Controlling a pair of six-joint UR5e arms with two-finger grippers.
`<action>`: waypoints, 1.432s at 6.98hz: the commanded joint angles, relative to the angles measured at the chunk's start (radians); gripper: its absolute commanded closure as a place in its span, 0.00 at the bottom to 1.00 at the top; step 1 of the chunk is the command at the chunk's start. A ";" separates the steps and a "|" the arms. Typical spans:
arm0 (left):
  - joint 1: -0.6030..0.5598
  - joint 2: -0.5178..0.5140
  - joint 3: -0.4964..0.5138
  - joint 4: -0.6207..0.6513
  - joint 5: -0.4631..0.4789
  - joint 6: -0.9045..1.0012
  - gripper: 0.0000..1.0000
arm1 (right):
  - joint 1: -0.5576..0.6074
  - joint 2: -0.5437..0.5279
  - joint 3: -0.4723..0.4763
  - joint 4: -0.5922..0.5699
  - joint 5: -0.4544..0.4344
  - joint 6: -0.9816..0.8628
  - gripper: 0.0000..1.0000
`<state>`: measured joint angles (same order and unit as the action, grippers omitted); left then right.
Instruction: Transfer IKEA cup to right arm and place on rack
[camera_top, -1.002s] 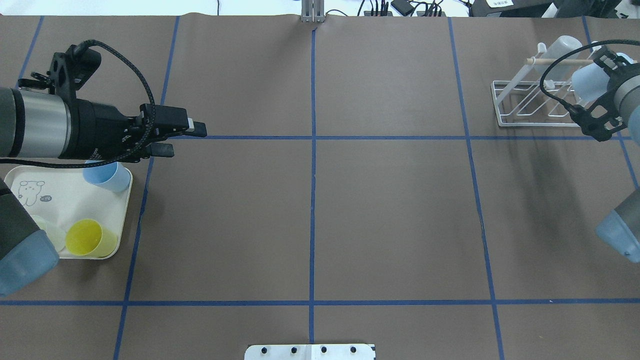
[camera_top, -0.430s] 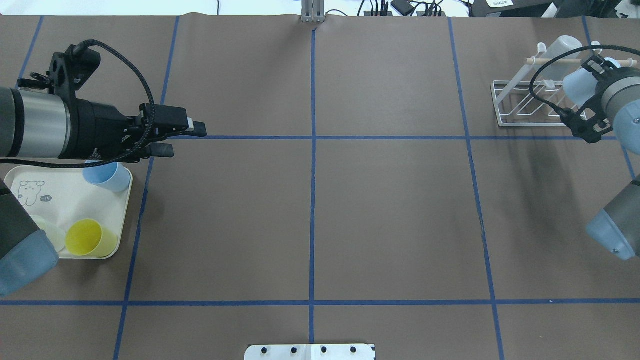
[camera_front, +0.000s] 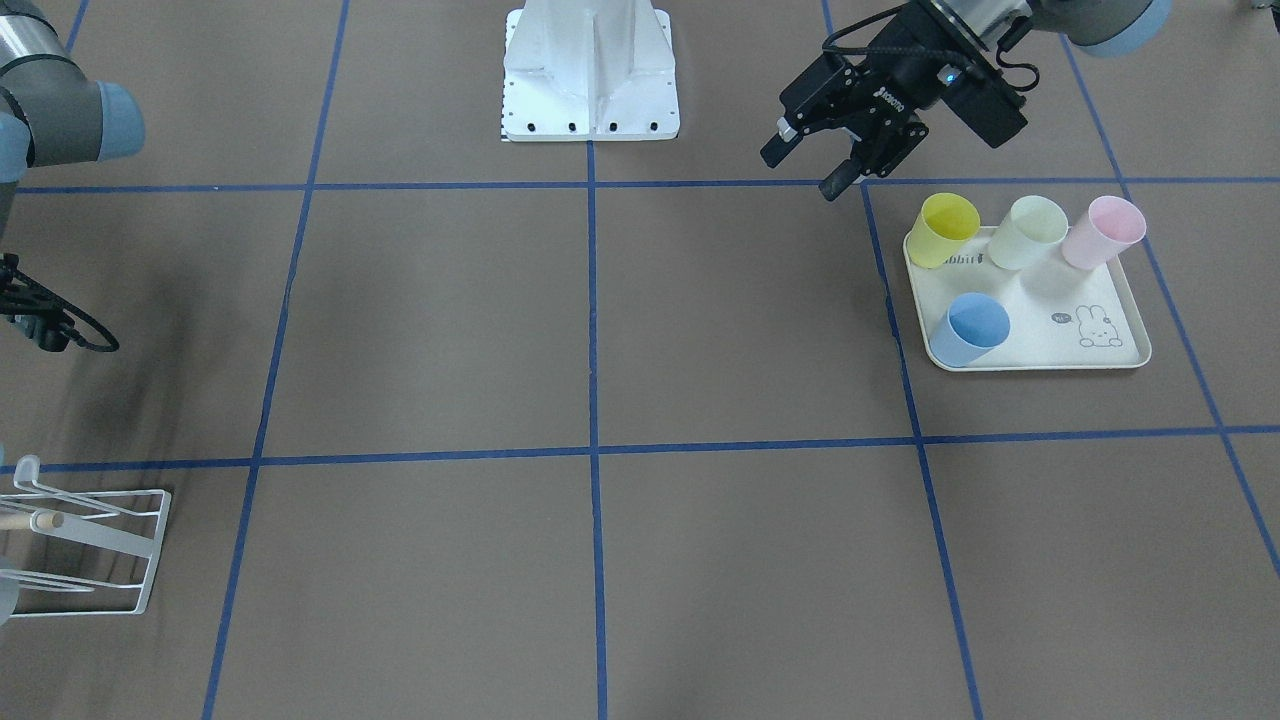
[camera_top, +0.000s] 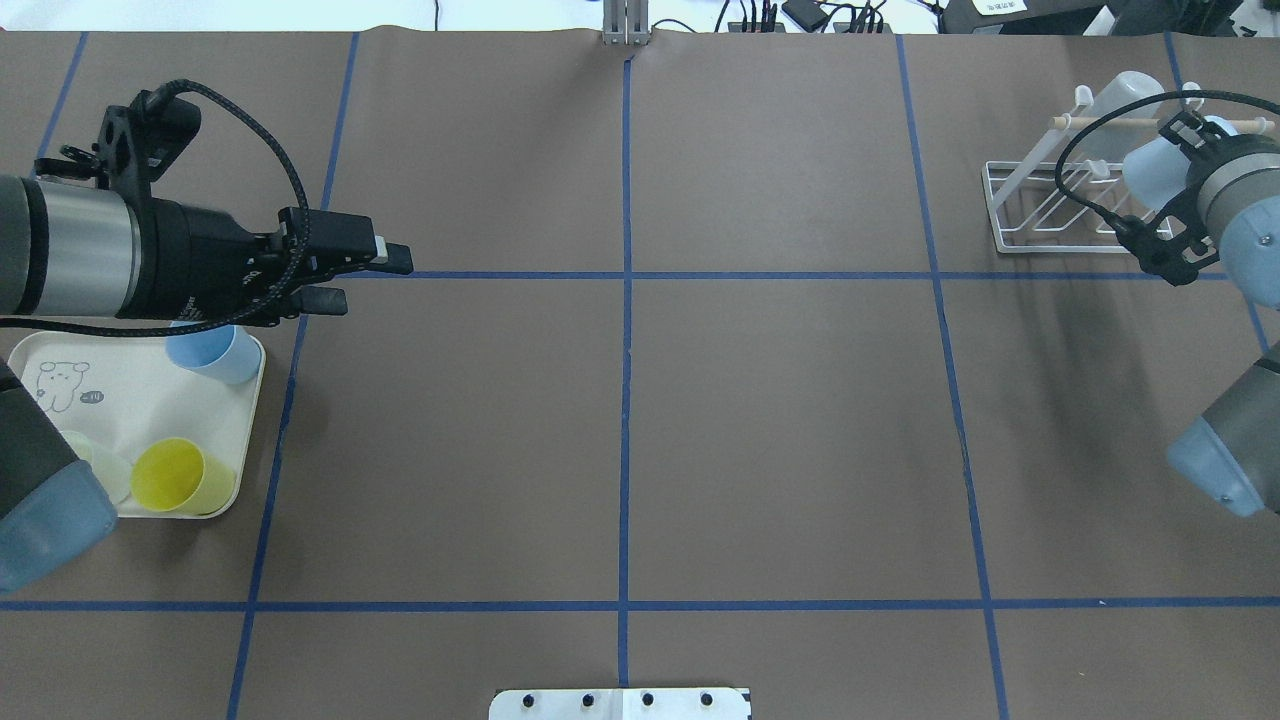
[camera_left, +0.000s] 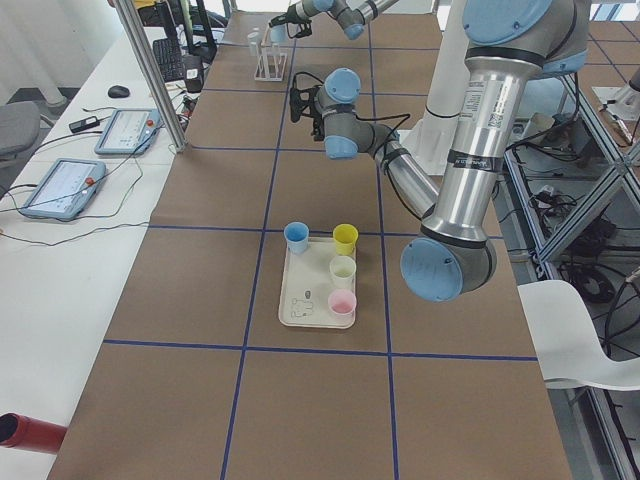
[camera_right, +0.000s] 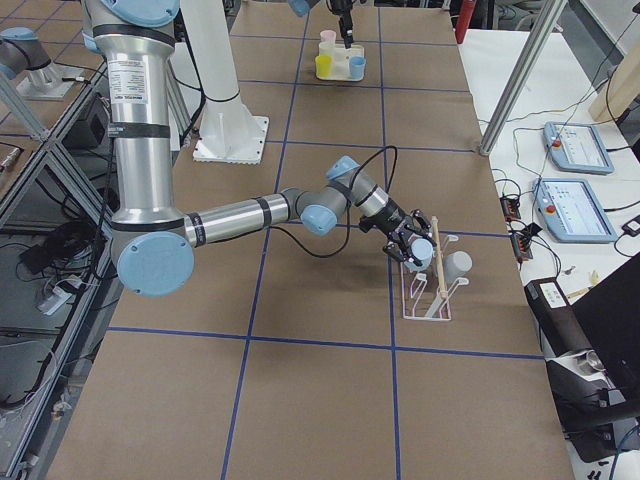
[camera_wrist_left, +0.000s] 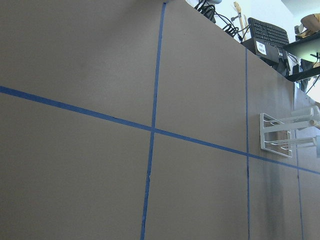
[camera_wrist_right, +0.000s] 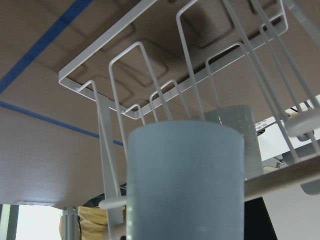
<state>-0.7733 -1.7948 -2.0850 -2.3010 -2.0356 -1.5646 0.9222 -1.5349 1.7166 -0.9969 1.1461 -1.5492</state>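
A pale blue IKEA cup (camera_top: 1148, 170) is held in my right gripper (camera_right: 412, 250), which is shut on it right at the white wire rack (camera_top: 1040, 215). In the right wrist view the cup (camera_wrist_right: 185, 180) fills the lower middle, with the rack's slanted prongs (camera_wrist_right: 125, 65) just beyond it. A clear cup (camera_top: 1125, 100) hangs on the rack by the wooden dowel. Far across the table, my left gripper (camera_top: 365, 280) hovers open and empty beside the tray; it shows as (camera_front: 803, 172) from the front.
A cream rabbit-printed tray (camera_front: 1040, 350) holds a blue cup (camera_front: 968, 328), a yellow cup (camera_front: 947, 228), a pale green cup (camera_front: 1035, 230) and a pink cup (camera_front: 1100, 230). The robot's white base (camera_front: 590, 70) stands at the table's near edge. Blue tape lines cross the brown tabletop.
My right gripper has carried the pale blue cup further in over the rack, toward the dowel. The left arm has stayed still.
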 joint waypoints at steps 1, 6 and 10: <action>-0.001 0.002 -0.001 0.000 0.000 0.000 0.00 | 0.000 0.018 -0.015 0.000 -0.002 0.000 0.34; -0.001 0.000 -0.001 0.000 0.000 0.000 0.00 | 0.000 0.029 -0.020 0.003 0.000 0.001 0.01; -0.041 0.099 -0.026 0.009 -0.006 0.240 0.00 | 0.006 -0.002 0.128 0.001 0.113 0.269 0.01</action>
<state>-0.7976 -1.7528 -2.0963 -2.2941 -2.0446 -1.4396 0.9262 -1.5224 1.7956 -0.9939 1.1973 -1.4101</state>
